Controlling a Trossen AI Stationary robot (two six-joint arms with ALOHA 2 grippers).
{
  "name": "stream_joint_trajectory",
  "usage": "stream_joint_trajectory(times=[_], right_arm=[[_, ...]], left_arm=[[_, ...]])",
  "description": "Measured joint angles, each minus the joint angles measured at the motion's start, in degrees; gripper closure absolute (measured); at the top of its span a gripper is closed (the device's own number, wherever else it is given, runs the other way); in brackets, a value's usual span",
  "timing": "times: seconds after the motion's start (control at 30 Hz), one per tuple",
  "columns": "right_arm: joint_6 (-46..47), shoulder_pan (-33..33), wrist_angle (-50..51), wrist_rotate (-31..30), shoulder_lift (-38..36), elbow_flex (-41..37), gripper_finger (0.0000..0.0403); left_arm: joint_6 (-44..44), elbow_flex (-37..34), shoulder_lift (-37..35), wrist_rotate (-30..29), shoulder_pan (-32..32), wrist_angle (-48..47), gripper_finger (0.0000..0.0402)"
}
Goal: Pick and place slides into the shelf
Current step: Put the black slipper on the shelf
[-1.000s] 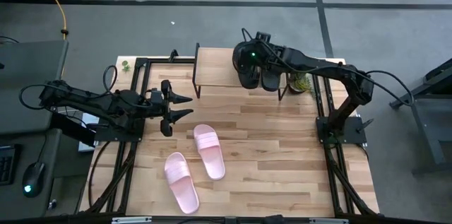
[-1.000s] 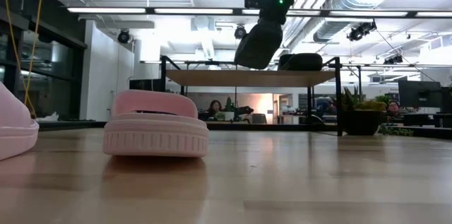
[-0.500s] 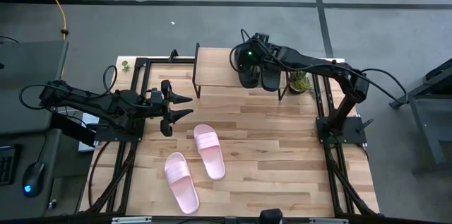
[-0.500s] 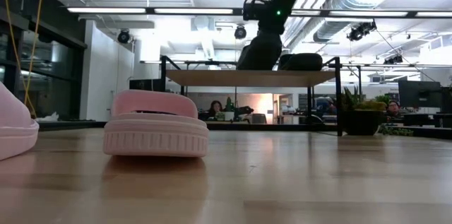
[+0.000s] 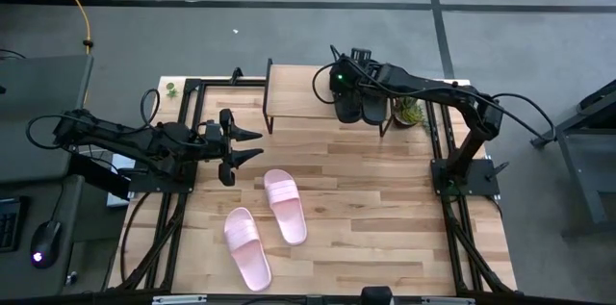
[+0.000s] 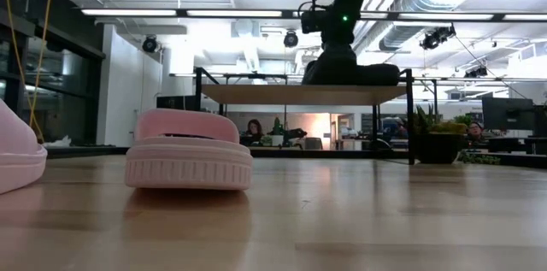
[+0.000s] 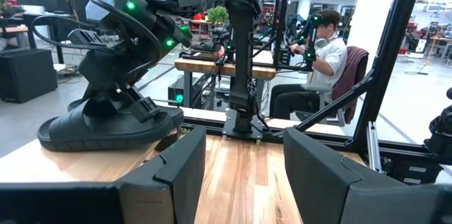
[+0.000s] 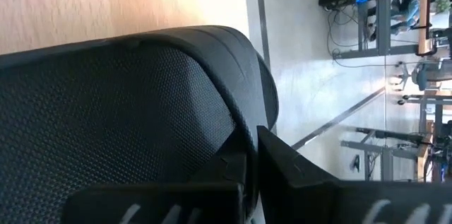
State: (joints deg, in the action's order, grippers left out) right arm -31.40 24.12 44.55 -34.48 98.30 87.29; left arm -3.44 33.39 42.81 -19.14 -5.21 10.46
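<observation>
Right gripper (image 5: 345, 100) sits clamped on one black slide (image 7: 106, 121) resting on the shelf (image 5: 298, 91) beside its mate (image 5: 374, 105); both pink slides (image 5: 285, 206) remain on the desk (image 5: 385, 199); left gripper (image 5: 245, 145) waits, jaws apart; roughly half done.

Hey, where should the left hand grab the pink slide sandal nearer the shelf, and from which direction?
Grip the wide strap of the light pink slide sandal nearer the shelf, coming straight down from above. It lies flat, sole down, and the strap arches over the footbed, leaving room for one finger beneath it. The left hand waits part open well above the table, toward the low wooden shelf.
</observation>
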Motion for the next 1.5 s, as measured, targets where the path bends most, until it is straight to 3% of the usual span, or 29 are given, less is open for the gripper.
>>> stream_joint_trajectory(times=[0.27, 0.5, 1.13, 1.5], right_arm=[[0.1, 0.2, -0.2, 0.2, 0.0, 0.0, 0.0402], [1.8, 1.0, -0.2, 3.8, -0.1, 0.0, 0.0398], [2.9, 2.2, 0.7, 5.9, 0.0, 0.0, 0.0297], [2.8, 2.1, 0.8, 5.5, 0.0, 0.0, 0.028]], left_arm=[[0.0, 0.0, 0.0, 0.0, 0.0, 0.0, 0.0227], [0.0, 0.0, 0.0, 0.0, 0.0, 0.0, 0.0227], [0.0, 0.0, 0.0, 0.0, 0.0, 0.0, 0.0227], [0.0, 0.0, 0.0, 0.0, 0.0, 0.0, 0.0227]])
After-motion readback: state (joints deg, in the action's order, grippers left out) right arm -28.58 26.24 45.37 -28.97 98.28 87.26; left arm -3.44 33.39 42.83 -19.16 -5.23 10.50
